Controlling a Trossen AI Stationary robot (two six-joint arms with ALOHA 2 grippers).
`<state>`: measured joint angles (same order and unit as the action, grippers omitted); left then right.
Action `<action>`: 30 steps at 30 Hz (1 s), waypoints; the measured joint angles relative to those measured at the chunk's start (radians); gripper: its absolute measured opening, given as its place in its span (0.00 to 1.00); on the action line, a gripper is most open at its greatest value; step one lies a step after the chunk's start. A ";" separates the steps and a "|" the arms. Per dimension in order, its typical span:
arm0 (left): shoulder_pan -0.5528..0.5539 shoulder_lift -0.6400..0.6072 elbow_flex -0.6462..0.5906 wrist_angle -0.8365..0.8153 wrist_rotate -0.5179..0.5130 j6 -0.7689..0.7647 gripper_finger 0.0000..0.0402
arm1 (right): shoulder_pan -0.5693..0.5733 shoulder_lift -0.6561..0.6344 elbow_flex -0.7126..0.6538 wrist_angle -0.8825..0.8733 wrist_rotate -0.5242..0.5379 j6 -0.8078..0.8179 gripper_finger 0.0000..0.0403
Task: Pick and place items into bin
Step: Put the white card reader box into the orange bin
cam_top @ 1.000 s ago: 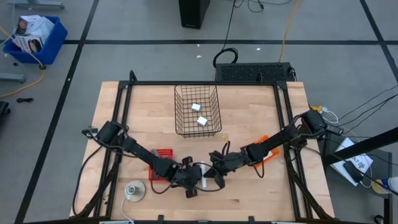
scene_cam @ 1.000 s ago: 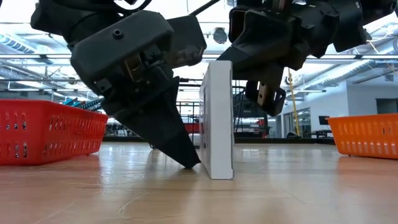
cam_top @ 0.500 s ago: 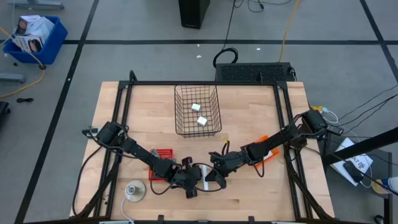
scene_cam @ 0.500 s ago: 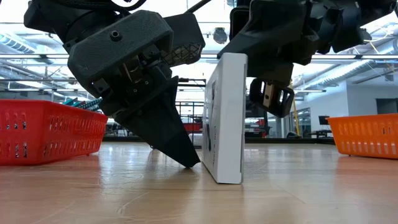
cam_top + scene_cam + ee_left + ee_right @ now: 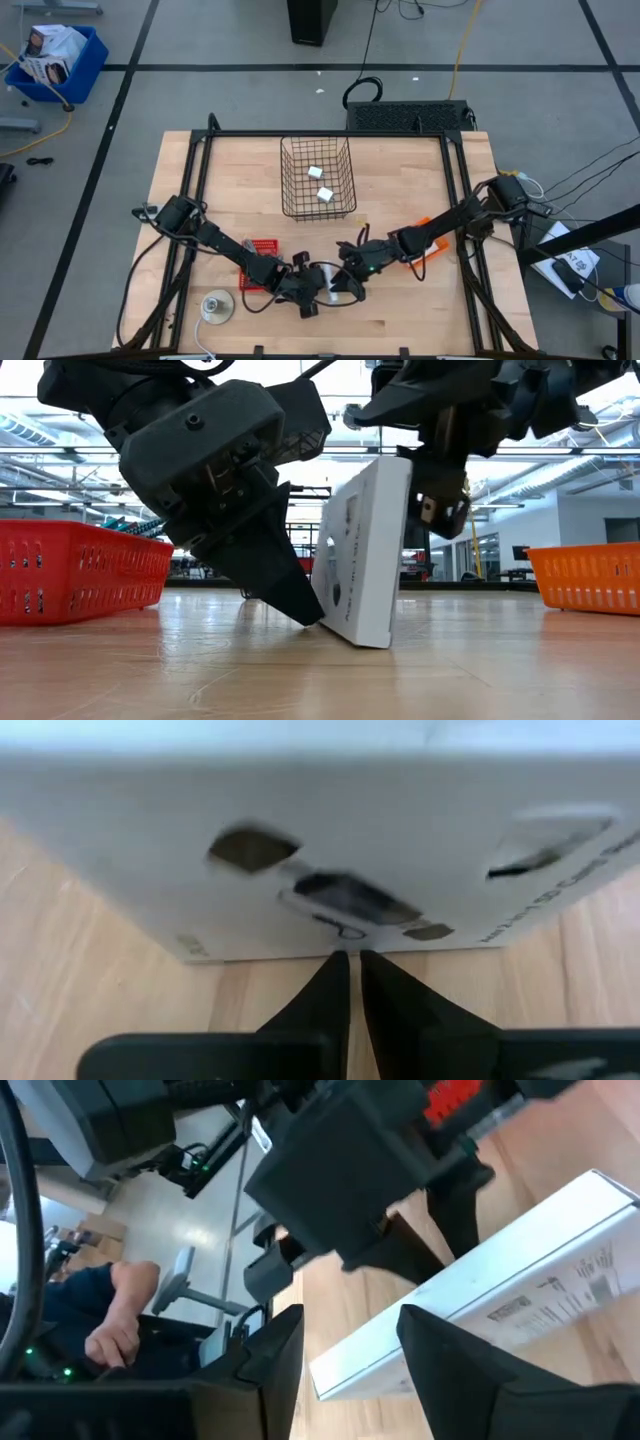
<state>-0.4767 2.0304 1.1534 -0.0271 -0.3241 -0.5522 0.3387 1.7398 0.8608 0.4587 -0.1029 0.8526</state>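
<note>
A flat white box [image 5: 365,550] with printed marks stands on its lower edge on the table, near the front middle, and is tilted. My left gripper [image 5: 308,615] is shut, its tips at the box's printed face [image 5: 320,840]. My right gripper [image 5: 352,1320] is open above the box; its fingers [image 5: 270,1370] stand on either side of the box's upper edge [image 5: 400,1355]. The wire bin [image 5: 317,178] at the far middle holds two white cubes [image 5: 319,184]. My left gripper presses its shut fingertips [image 5: 350,970] against the box's broad printed face, low down near its bottom edge [image 5: 345,935]. The fingers slant down from the table's left. The box rests on its lower edge [image 5: 370,640] on the table, tipped over. Whether my right gripper touches the box's upper edge, I cannot tell.
A red basket [image 5: 262,262] lies under my left arm and an orange one [image 5: 425,245] under my right arm. A round grey disc [image 5: 217,307] sits near the front left. Bare wood lies between the box and the bin.
My right gripper has opened and let go of the box's upper edge. The box, upright a second ago, has tipped: its top has swung toward the table's right while its lower edge has stayed on the table by my left gripper's tips.
</note>
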 joint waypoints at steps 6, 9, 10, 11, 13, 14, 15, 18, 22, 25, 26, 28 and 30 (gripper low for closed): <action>0.000 0.000 0.000 0.007 -0.018 -0.002 0.09 | -0.004 0.026 0.000 0.073 -0.004 -0.021 0.41; 0.000 0.000 0.000 0.013 -0.020 0.004 0.09 | -0.003 0.026 0.000 0.108 -0.004 -0.039 0.41; 0.000 0.000 0.000 0.016 -0.021 0.004 0.09 | -0.004 0.027 -0.001 0.121 -0.004 -0.043 0.41; 0.000 -0.001 0.000 0.018 -0.021 0.003 0.09 | -0.004 0.027 -0.002 0.128 -0.004 -0.049 0.41; 0.000 -0.001 0.000 0.017 -0.021 0.003 0.09 | -0.004 0.027 -0.002 0.128 -0.004 -0.054 0.42; 0.000 -0.001 0.000 0.017 -0.022 0.003 0.09 | -0.004 0.027 -0.002 0.128 -0.004 -0.054 0.42; 0.000 -0.001 0.000 0.016 -0.024 0.002 0.09 | -0.004 0.027 -0.002 0.128 -0.004 -0.054 0.42; -0.003 -0.002 0.001 0.017 -0.027 0.002 0.09 | -0.004 0.027 -0.002 0.129 -0.004 -0.054 0.42; -0.003 -0.002 0.002 0.018 -0.027 0.001 0.09 | 0.001 0.021 -0.002 0.131 -0.004 -0.049 0.42; -0.003 -0.002 0.002 0.018 -0.027 0.001 0.09 | 0.009 0.009 -0.002 0.128 -0.002 -0.043 0.42; -0.003 -0.002 0.002 0.018 -0.027 0.002 0.09 | 0.013 0.003 -0.001 0.132 -0.001 -0.043 0.42; -0.003 -0.002 0.002 0.019 -0.027 0.003 0.09 | 0.020 -0.013 -0.001 0.116 0.004 -0.053 0.42; -0.003 -0.002 0.002 0.022 -0.027 0.003 0.09 | 0.023 -0.026 -0.001 0.094 0.025 -0.053 0.41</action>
<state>-0.4797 2.0280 1.1557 -0.0055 -0.3511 -0.5491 0.3619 1.7141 0.8600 0.5528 -0.0779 0.7993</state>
